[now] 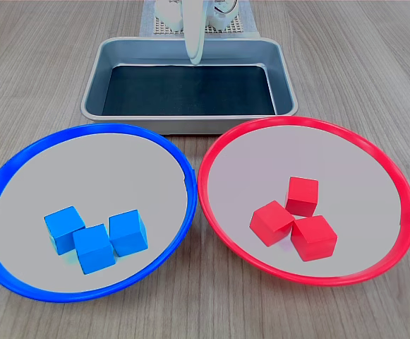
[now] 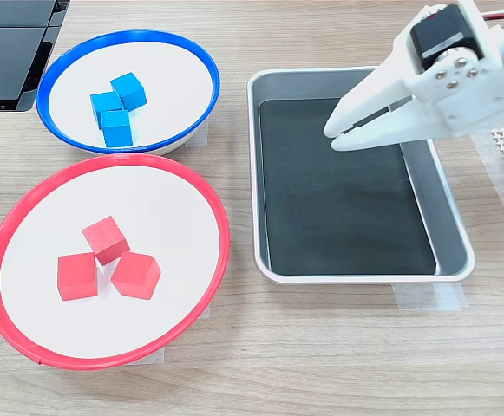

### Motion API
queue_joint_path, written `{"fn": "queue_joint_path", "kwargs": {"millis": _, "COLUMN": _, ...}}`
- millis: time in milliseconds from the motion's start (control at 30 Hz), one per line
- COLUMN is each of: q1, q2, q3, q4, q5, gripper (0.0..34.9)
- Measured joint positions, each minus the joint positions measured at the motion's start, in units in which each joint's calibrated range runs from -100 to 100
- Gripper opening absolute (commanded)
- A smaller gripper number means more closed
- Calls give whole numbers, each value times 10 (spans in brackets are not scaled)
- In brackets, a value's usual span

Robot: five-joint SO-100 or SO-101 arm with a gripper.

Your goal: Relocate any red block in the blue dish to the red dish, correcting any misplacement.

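Although the task asks for a red block to leave the blue dish, that dish holds only 3 blue cubes; all 3 red blocks lie clustered in the red dish, well apart from the gripper. The gripper hangs over the steel tray, jaws closed and empty. Each block looks light, stiff and smooth-faced; I judge 2 opposite flat faces the best hold.
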Motion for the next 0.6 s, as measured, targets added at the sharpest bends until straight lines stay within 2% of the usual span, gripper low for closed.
{"fn": "queue_joint_path", "kwargs": {"millis": 600, "q1": 0, "q2": -14, "q3": 14, "q4": 0, "q5": -4, "gripper": 4}}
